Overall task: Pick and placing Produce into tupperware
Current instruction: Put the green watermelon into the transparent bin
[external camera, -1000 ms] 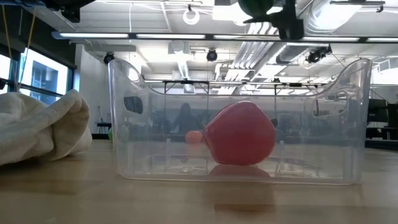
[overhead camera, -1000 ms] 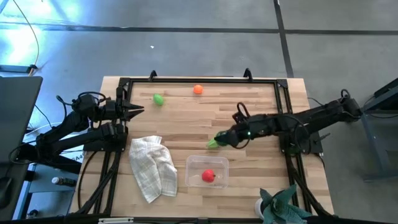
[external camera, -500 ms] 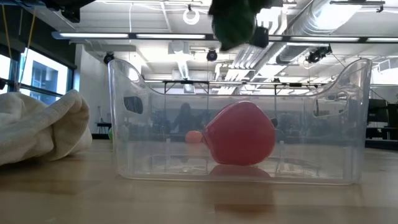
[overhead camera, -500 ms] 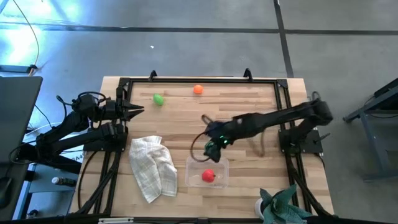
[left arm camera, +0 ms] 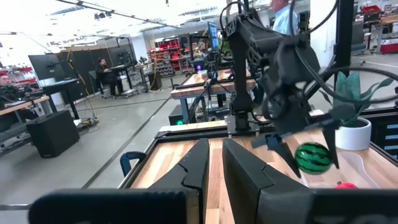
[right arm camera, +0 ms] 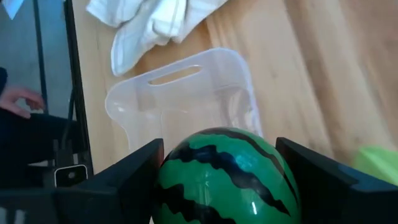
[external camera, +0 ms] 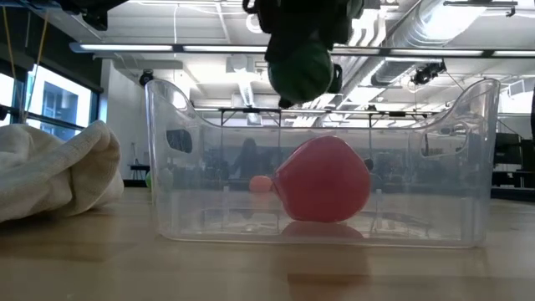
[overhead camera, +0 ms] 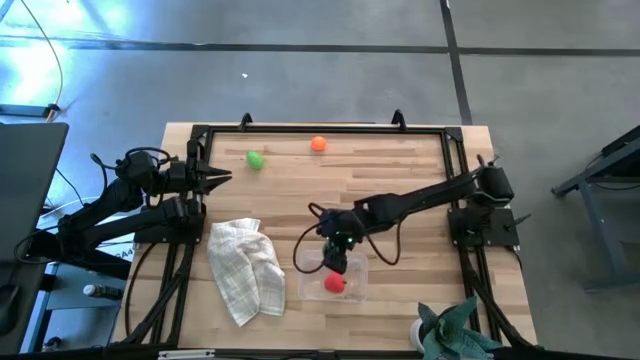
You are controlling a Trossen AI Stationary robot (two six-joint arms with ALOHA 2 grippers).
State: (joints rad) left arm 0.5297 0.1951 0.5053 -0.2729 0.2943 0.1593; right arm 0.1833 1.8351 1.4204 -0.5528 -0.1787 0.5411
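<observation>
My fingers (right arm camera: 323,186) are matt dark plastic; the watermelon (right arm camera: 227,171) shines glossy, the tupperware (right arm camera: 186,99) is clear smooth plastic, the table (overhead camera: 400,170) pale planked wood.

Probably a robotics lab: workbenches (left arm camera: 205,84), monitors (left arm camera: 46,65).

1. Apart from a small, partly readable label beside the left arm's base in the high view, no readable text, labels, brands, numbers or signs in any view.
2. Left wrist view: background room has red shelving and monitors, any lettering too small to read.
3. Low view: ceiling fixtures only, no legible signs.
</observation>
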